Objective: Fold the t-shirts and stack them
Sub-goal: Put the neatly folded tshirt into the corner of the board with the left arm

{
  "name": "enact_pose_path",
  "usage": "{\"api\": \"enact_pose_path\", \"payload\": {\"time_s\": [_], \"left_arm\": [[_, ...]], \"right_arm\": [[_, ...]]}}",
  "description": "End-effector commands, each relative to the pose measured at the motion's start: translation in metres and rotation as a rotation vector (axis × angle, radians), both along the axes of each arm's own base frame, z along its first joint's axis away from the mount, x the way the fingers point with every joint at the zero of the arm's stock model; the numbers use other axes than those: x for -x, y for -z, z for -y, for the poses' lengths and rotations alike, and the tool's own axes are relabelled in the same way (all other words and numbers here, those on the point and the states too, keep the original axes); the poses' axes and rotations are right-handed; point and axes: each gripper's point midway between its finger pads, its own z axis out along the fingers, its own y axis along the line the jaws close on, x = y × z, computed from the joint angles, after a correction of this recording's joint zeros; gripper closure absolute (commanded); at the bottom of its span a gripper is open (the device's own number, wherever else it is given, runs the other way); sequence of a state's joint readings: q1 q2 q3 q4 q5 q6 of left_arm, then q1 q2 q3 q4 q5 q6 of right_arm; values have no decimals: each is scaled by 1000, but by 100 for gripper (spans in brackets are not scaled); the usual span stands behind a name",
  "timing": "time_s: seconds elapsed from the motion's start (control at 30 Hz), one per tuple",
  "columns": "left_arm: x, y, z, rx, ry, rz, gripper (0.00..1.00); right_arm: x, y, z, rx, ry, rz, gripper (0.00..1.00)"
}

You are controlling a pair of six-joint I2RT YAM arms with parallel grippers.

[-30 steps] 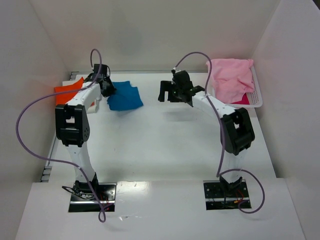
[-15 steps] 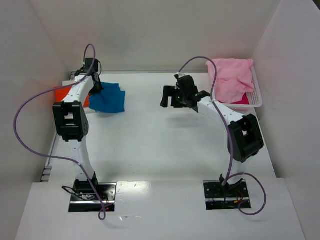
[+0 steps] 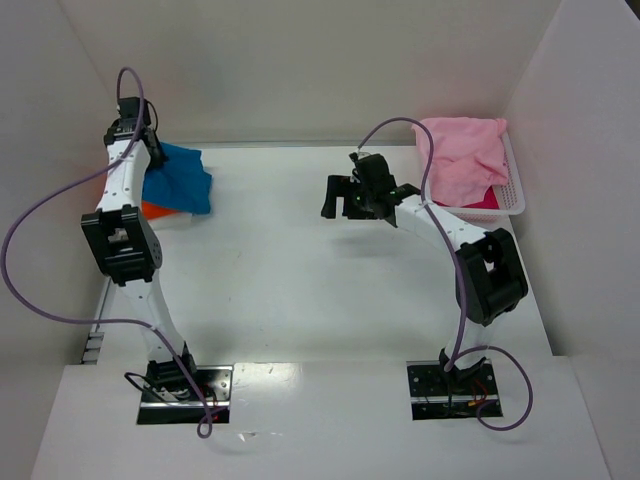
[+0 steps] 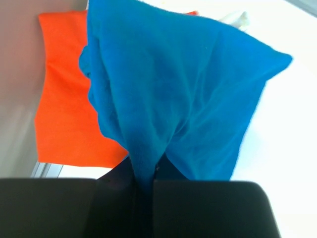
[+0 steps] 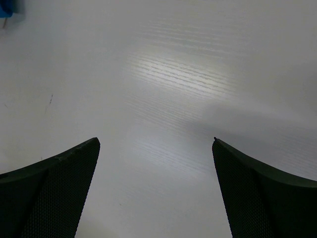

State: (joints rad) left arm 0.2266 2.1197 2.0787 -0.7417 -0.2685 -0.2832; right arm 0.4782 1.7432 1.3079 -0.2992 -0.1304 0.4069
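Left fingers (image 4: 143, 196): clenched on a bunched edge of the blue tee. Cloth pinched in the seam between them, no gap showing in the left wrist view.
Blue tee (image 3: 182, 178): hanging from the grip over the far left corner of the worktop, fanned out loose and creased, one corner spread toward the middle. Overlaps the orange tee from above. Contact between the two not discernible.
Orange tee (image 3: 155, 209): flat on a white cloth at the worktop's left edge, near the far left corner, close against the side wall. Rough rectangle in the left wrist view. Mostly hidden behind the blue tee and the left arm in the top view.
Left arm (image 3: 122, 240): upright and tall along the left edge, wrist up at the far left corner.
Right fingers (image 3: 339, 200): released, spread wide, nothing between them. Only bare worktop beneath in the right wrist view. Over the far half of the worktop, right of centre, tips toward the left side.
Pink tee (image 3: 462, 158): crumpled heap in the basket, piled above the rim, apart from the right fingers.
Basket (image 3: 516, 196): white, perforated, at the far right corner of the worktop by the right wall. Strip of darker pink cloth under the heap on the near side, identity not discernible.
Worktop (image 3: 300, 280): white, faint grain in the right wrist view.
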Motion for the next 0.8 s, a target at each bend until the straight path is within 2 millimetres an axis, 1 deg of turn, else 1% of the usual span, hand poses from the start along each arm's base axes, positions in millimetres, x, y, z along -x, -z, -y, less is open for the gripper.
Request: {"api": "enact_pose_path", "payload": {"time_s": [0.0,0.03,0.07,0.1,0.13,0.17,0.2,0.27,0.33,0.43,0.47,0.5,0.57,0.6,0.63,0.67,0.7,0.73,0.77], "left_arm": [[8,5,-25,11,-24,-1,100],[11,4,-29,20,-31,1,100],[12,6,-35,34,-46,13,100],[15,1,-46,36,-63,30,100],[17,1,-51,38,-72,31,100],[17,0,-53,49,-70,36,100],[18,-3,-60,46,-81,46,100],[15,-7,-61,44,-81,53,100],[10,-1,-63,45,-81,49,100],[8,5,-65,42,-90,35,100],[10,14,-67,45,-106,10,100],[12,20,-72,28,-126,-7,100],[17,20,-82,3,-171,-13,100],[19,24,-85,-1,-188,-18,100],[24,32,-90,-2,-213,-31,100],[27,30,-98,-8,-238,-17,100],[29,27,-98,-10,-241,-10,100],[34,27,-105,-9,-272,-3,100],[39,33,-109,-3,-290,-1,100]], "right_arm": [[-4,-8,-8,-24,-10,21,0],[-3,-7,-9,-27,-16,16,0],[-2,-1,-9,-19,-16,1,0],[-2,-1,-9,-18,-16,-1,0],[-2,3,-9,-15,-17,-9,0],[0,4,-11,-22,-27,-15,0],[1,8,-12,-23,-35,-29,0],[3,15,-12,-15,-36,-48,0],[4,14,-13,-21,-42,-51,0],[3,12,-16,-37,-44,-48,0],[3,11,-17,-45,-50,-44,0],[5,15,-16,-41,-50,-54,0],[6,16,-16,-40,-50,-56,0],[8,23,-15,-32,-49,-70,0],[8,23,-15,-32,-49,-71,0],[8,23,-15,-32,-49,-71,0],[8,24,-15,-32,-51,-71,0],[9,27,-16,-29,-64,-77,0],[9,27,-16,-29,-64,-77,0]]}}
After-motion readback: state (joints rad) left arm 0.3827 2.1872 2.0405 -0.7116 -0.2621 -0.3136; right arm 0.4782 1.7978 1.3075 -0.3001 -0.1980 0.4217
